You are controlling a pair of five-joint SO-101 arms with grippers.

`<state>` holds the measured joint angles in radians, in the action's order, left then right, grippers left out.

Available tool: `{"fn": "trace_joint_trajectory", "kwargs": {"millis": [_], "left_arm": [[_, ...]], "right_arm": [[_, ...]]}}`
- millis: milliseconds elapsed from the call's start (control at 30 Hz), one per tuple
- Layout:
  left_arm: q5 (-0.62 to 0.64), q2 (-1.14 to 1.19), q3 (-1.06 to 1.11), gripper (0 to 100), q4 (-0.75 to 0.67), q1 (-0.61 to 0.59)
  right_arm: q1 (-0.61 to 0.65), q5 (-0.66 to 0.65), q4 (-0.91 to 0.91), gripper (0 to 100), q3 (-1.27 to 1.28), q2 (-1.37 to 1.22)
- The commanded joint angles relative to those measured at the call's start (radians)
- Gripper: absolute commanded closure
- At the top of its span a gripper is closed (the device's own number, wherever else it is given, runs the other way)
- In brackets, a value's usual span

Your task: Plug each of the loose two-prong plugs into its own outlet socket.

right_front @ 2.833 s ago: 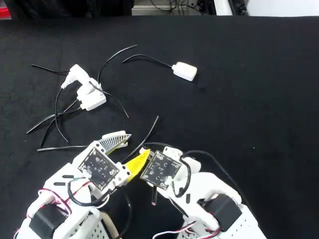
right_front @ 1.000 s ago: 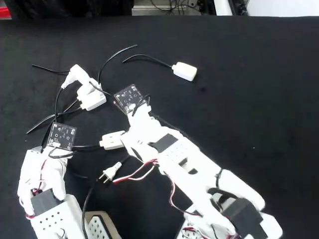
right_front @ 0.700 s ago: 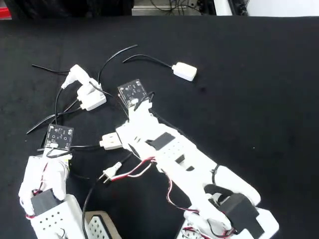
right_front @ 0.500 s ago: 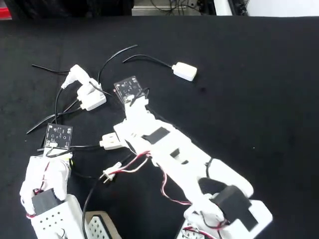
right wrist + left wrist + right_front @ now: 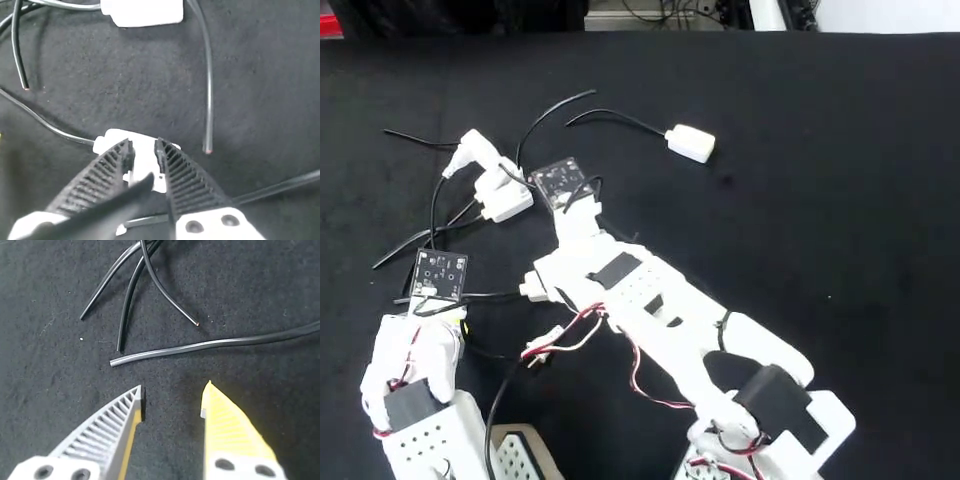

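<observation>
Right wrist view: my right pincer (image 5: 142, 146) is released, jaws a slit apart, directly above the white connector (image 5: 109, 136); its long axis lies across that slit; my left pincer (image 5: 172, 395), agape, stands farther off.

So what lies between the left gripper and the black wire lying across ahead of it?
Only bare black table cover, as the left wrist view shows: the left gripper, open, sits short of the wire.
</observation>
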<state>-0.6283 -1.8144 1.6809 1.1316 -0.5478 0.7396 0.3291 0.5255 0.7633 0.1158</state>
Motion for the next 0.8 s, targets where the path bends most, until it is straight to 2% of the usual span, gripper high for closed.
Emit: {"fn": "trace_joint_trajectory", "kwargs": {"millis": [0,333,533,767], "left_arm": [[0.012,-0.005,0.018,81,0.008,0.013],[0.012,-0.005,0.018,81,0.006,0.013],[0.012,-0.005,0.018,81,0.005,0.013],[0.012,-0.006,0.018,81,0.005,0.013]], "right_arm": [[0.009,0.069,0.038,98.6,-0.033,-0.001],[-0.109,0.206,0.057,98.5,-0.028,-0.002],[-0.103,0.206,0.051,98.5,-0.03,-0.007],[-0.058,0.207,0.057,98.5,-0.101,-0.125]]}}
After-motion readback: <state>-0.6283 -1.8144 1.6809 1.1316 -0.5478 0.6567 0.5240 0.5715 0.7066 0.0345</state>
